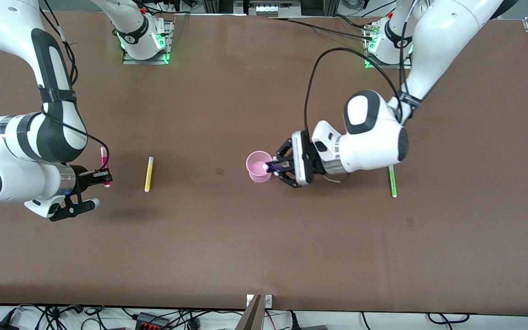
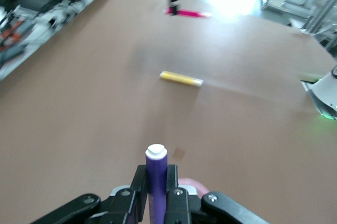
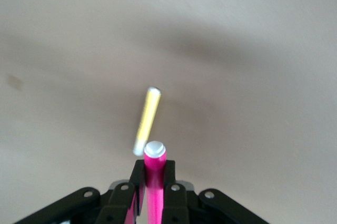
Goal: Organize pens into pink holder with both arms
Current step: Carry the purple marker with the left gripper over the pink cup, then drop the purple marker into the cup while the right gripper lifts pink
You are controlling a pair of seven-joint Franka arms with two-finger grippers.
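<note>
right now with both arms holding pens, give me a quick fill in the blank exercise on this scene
1. The left gripper is shut on the ____ pen, over the pink holder.
2. The right gripper is shut on the ____ pen.
3. The pen lying on the table toward the right arm's end is ____.
4. The green pen lies flat on the table beside the ____ arm.

Missing words: purple; magenta; yellow; left
</note>
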